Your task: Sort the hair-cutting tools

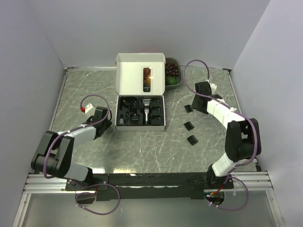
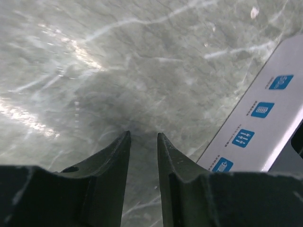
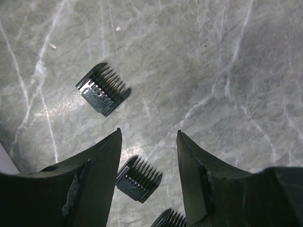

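Note:
Three black comb guards lie on the marble table at the right: a far one (image 1: pixel 189 109), a middle one (image 1: pixel 189 126) and a near one (image 1: pixel 192 140). My right gripper (image 1: pixel 199 101) hovers over them, open and empty. In the right wrist view (image 3: pixel 148 135) one guard (image 3: pixel 138 178) lies on the table between its fingers, another guard (image 3: pixel 103 89) lies beyond them, and a third (image 3: pixel 170 220) is cut off at the bottom edge. The slim black-and-silver clipper (image 1: pixel 147 113) rests in the box's black insert with other black parts. My left gripper (image 1: pixel 103 118) is low beside the box's left side, slightly open and empty (image 2: pixel 143 136).
The open white cardboard box (image 1: pixel 140 100) stands at mid-table with its lid (image 1: pixel 129 75) propped up behind. Its printed side (image 2: pixel 265 123) is just right of my left fingers. The grey fruit tray (image 1: pixel 173 75) sits behind the lid at the back.

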You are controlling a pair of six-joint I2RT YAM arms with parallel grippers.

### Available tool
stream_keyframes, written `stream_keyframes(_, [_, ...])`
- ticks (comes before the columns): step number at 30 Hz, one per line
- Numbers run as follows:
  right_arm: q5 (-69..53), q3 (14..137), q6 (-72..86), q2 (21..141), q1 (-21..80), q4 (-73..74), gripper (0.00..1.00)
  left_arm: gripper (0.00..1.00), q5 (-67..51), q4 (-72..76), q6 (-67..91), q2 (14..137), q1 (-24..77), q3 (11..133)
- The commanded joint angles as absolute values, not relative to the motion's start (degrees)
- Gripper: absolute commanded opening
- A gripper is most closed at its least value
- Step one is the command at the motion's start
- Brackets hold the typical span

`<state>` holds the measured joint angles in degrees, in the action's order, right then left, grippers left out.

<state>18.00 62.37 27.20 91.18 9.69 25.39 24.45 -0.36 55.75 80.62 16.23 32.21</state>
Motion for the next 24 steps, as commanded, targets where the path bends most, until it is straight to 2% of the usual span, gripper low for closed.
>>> stream_keyframes(1, [19.3,64.1,28.3,92.3,8.9,26.1,0.58,0.35,20.3,5.6,54.0,83.8,17.5,35.2])
stream_keyframes(11, [20.7,65.7,28.7,96.2,8.3,28.1,0.59,0.34,16.5,7.2,56.8,83.8,25.7,31.2])
stream_keyframes(17, [21.3,65.7,30.1,97.2,8.0,29.4,0.59,0.34,18.2,6.4,57.8,81.6,28.1,29.1])
stream_keyframes(24, [20.1,66.2,31.7,98.6,7.9,31.1,0.59,0.36,17.6,3.8,58.6,71.0,28.3,25.8])
